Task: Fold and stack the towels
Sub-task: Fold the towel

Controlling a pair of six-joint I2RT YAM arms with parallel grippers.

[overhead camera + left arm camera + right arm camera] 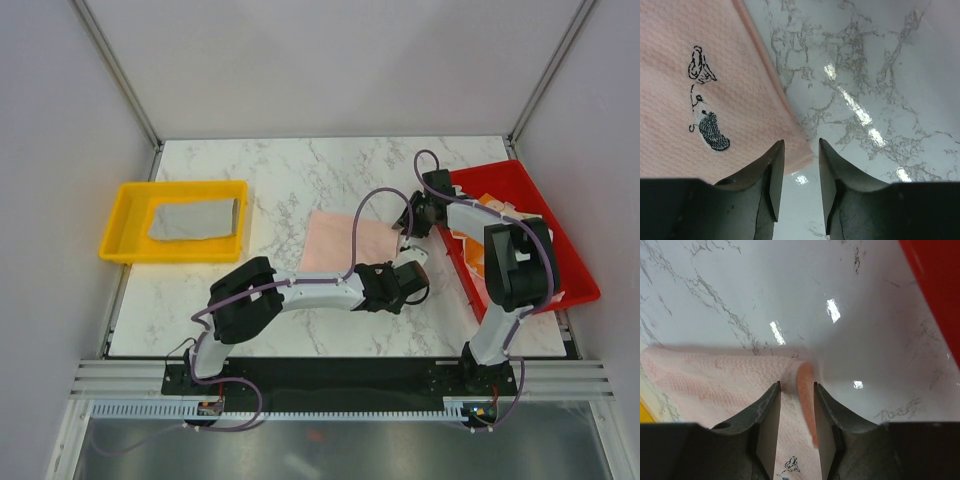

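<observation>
— Left gripper (801, 145): how does it stand?
— Jaws parted, nothing between the pads. It sits low over the table (875, 75). A corner of the pink towel (715, 60) lies flat just past one fingertip and pokes a little across the mouth of the gap.
— And beyond that corner?
— The hem runs away up the wrist view. On its other side is bare marble, plenty of room. A small black stitched figure (710, 127) sits inside the hem.
— Right gripper (797, 385)?
— Parted about as wide. The towel's hem runs up through the gap, close against one finger. Whether a pad touches it I can't tell.
— Room around it?
— Marble ahead and to the side, then the red tray (940, 285) wall, apart from the towel.
— From above, where's the towel?
— Spread on the table right of centre, between the trays. The right gripper is at its far right corner, the left at its near right corner. Its left and far edges have open marble.
— The other towels?
— A grey towel (190, 220) lies in the yellow tray (175, 186) at the table's left edge. Orange-and-white towels (472, 262) lie in the red tray, partly behind the right arm.
</observation>
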